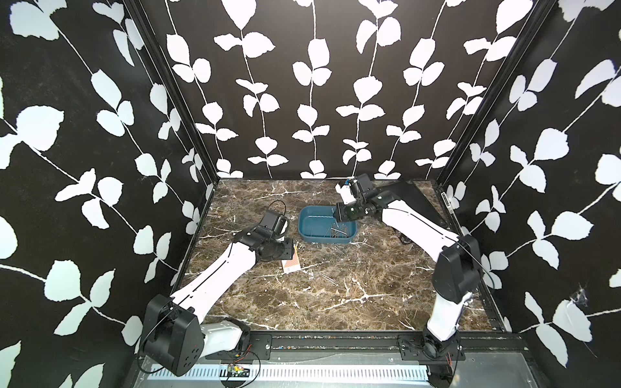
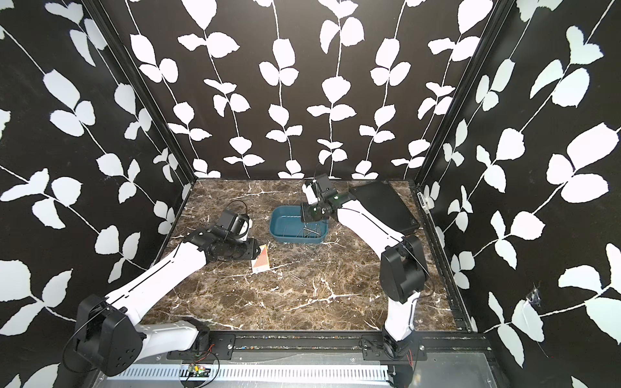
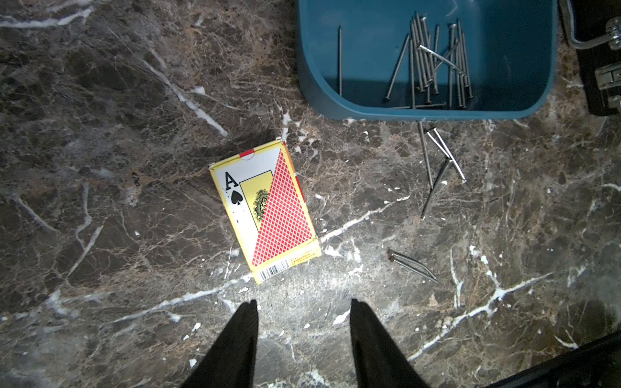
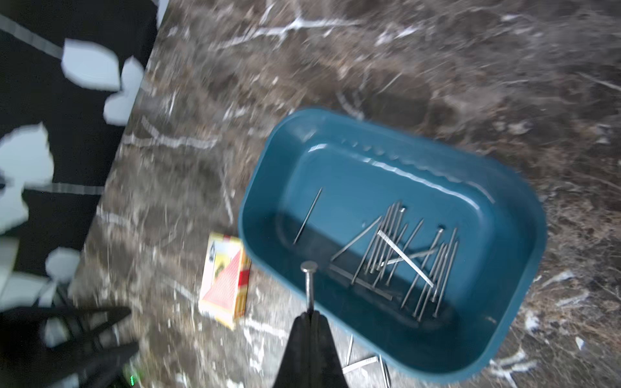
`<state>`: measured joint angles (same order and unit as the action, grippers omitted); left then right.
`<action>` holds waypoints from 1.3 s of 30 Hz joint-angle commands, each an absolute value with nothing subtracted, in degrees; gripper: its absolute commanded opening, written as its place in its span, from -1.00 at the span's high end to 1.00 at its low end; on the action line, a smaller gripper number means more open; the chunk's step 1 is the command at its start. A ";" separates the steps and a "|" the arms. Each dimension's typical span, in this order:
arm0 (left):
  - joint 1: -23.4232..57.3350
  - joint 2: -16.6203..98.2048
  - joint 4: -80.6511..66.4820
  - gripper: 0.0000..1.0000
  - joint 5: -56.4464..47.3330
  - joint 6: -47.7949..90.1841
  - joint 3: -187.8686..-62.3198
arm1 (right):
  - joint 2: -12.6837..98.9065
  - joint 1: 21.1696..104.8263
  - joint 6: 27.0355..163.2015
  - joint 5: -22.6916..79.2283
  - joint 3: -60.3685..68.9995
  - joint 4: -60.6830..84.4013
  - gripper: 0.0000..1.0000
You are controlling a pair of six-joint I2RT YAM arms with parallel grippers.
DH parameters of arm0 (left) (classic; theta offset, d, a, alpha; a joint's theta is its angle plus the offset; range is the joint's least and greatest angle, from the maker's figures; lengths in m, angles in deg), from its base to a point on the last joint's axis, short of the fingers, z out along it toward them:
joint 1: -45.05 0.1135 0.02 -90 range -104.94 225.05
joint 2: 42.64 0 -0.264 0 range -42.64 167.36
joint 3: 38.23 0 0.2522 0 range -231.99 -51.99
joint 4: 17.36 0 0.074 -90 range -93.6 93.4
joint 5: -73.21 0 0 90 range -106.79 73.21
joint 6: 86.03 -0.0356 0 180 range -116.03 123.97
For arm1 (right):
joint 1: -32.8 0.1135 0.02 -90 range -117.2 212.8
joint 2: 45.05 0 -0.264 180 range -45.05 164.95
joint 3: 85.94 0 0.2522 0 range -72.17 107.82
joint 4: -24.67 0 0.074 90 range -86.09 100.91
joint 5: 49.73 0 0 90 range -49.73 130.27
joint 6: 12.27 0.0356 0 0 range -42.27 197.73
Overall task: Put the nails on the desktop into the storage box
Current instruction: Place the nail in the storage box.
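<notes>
Well, my right gripper (image 4: 311, 315) is pinched tight on a nail (image 4: 309, 285). The shank sticks straight out from between the closed fingertips with its flat head at the far end, and it hangs over the inside of the storage box (image 4: 255, 208). That wrist view is smeared with blur, so I cannot tell how high the nail is above the box floor. My left gripper (image 3: 304, 304) hangs over bare desktop (image 3: 134, 201) with its two fingers parted and nothing between them.

Inside the teal box most of the nails (image 3: 433, 63) lie in a loose heap toward one end, roughly parallel, with a couple crossed over them. One lone nail lies apart from the heap. Outside, a small cluster of loose nails (image 3: 437, 161) lies on the desktop just beside the box's wall — one end nearly touches it — and a pair (image 3: 413, 267) lies further out, side by side.

In both top views the box (image 1: 322, 239) (image 2: 295, 239) sits toward the back of the desktop. A pack of playing cards (image 3: 265, 211) lies flat near my left gripper, apart from the box, and a black case (image 2: 383, 205) lies in the back right corner.
</notes>
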<state>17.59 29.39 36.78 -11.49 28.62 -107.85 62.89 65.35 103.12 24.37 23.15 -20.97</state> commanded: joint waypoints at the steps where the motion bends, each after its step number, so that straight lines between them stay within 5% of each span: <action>1: 18.07 28.20 38.16 0.06 -11.96 28.14 -108.07 | 67.61 65.33 108.50 29.96 26.84 -21.24 1.00; 19: 18.25 28.42 39.56 0.06 -10.94 27.37 -108.00 | 74.68 63.76 109.36 35.28 22.53 -19.28 0.99; 26: 18.25 29.18 37.40 0.06 -9.15 27.81 -107.19 | 68.09 63.56 107.06 35.95 17.78 -20.72 0.69; 31: 18.24 28.28 36.43 0.05 -8.56 28.14 -105.84 | 61.61 63.68 105.26 35.76 13.64 -22.73 0.16; 39: 18.24 26.12 35.31 0.05 -8.08 28.80 -103.38 | 51.71 67.03 98.61 28.42 5.79 -20.93 0.16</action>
<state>17.90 28.15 36.45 -8.82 28.38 -104.50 53.62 64.76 102.97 33.26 9.32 -21.65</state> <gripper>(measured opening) 0.476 0.419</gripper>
